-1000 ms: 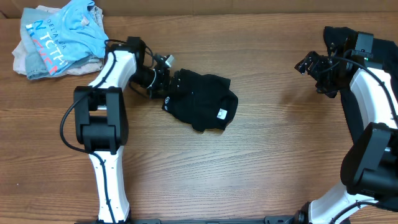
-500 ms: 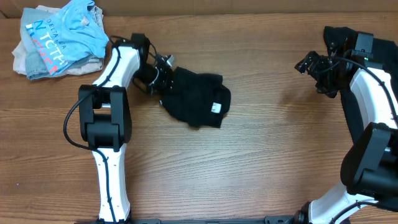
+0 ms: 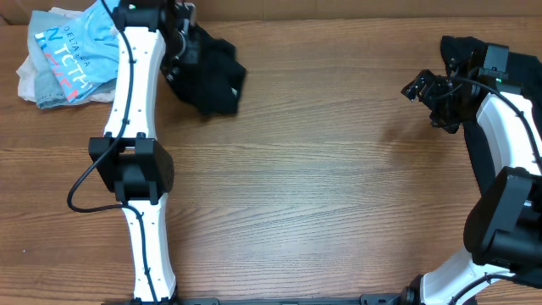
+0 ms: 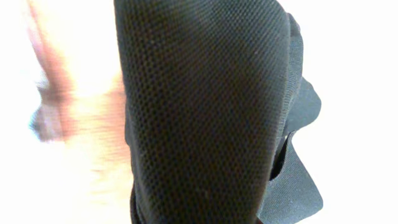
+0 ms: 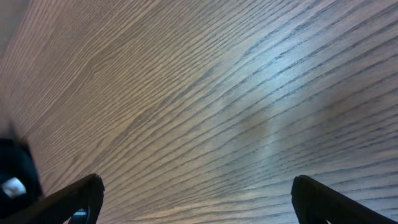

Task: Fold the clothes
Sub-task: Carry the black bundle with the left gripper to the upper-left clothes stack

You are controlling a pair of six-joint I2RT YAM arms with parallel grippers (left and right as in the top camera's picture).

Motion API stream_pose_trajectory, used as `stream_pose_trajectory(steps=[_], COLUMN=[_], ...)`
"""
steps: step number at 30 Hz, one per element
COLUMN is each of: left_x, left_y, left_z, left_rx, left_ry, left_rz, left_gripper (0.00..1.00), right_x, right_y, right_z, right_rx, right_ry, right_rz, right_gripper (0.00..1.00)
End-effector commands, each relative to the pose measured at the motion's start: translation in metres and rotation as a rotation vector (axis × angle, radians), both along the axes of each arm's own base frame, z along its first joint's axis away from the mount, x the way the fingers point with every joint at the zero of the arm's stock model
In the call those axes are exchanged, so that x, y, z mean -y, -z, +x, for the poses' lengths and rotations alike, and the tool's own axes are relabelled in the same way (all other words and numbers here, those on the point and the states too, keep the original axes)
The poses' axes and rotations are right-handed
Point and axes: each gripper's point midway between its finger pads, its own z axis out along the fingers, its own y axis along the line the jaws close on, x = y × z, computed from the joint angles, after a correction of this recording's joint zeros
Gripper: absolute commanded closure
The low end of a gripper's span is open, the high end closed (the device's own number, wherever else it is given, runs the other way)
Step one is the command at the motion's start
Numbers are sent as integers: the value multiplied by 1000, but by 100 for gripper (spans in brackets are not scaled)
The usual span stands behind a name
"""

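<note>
Pinching a bunch of the black T-shirt (image 3: 216,74), the left fingers (image 3: 180,47) were themselves buried under the cloth. In the left wrist view its knit weave filled most of the frame against a washed-out, blurred background. The shirt hung crumpled from that grip near the far left corner of the worktop (image 3: 322,195); whether it touched the wood could not be told. Just to its left, past the white left arm (image 3: 135,85), lay a heap of clothes (image 3: 38,85) topped by a light-blue printed shirt (image 3: 85,42), close to the far edge. The right fingers (image 5: 74,196) stood spread wide, with only brown wood grain seen between them, and were held above the worktop near the right end of the far edge. The right arm (image 3: 508,144) ran down the right side. Long straight grain stretched across the worktop's middle between the two arms, and a paler strip ran behind the far edge.
</note>
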Motion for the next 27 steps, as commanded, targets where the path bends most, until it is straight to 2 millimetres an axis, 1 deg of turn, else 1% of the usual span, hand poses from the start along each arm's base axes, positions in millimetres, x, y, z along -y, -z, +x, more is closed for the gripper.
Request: stream_pose_trajectory(steps=[1, 7, 10, 13, 17, 22, 25, 27], left_x=[-38, -59, -70, -76, -80, -80, -82, -85], left_y=[-23, -32, -36, -47, -74, -116, -134, -140], left_z=[13, 27, 33, 38, 46, 52, 53, 54], left_rx=[87, 155, 186, 231, 310, 423, 474, 493], left_ry=[-92, -138, -194, -228, -253, -278, -321, -331], left_rz=[114, 128, 132, 128, 114, 93, 60, 56], left_gripper=[90, 96, 96, 96, 96, 95, 96, 96], right_x=[2, 2, 2, 2, 2, 2, 2, 2], right_y=[-9, -9, -9, -9, -9, -9, -9, -9], right_z=[7, 7, 7, 7, 7, 7, 7, 7], right_rx=[28, 28, 28, 28, 28, 28, 28, 28], right_ry=[1, 1, 1, 1, 1, 1, 1, 1], right_rz=[-7, -7, -7, -7, -7, -7, -7, -7], right_gripper=[0, 0, 0, 0, 0, 0, 0, 0])
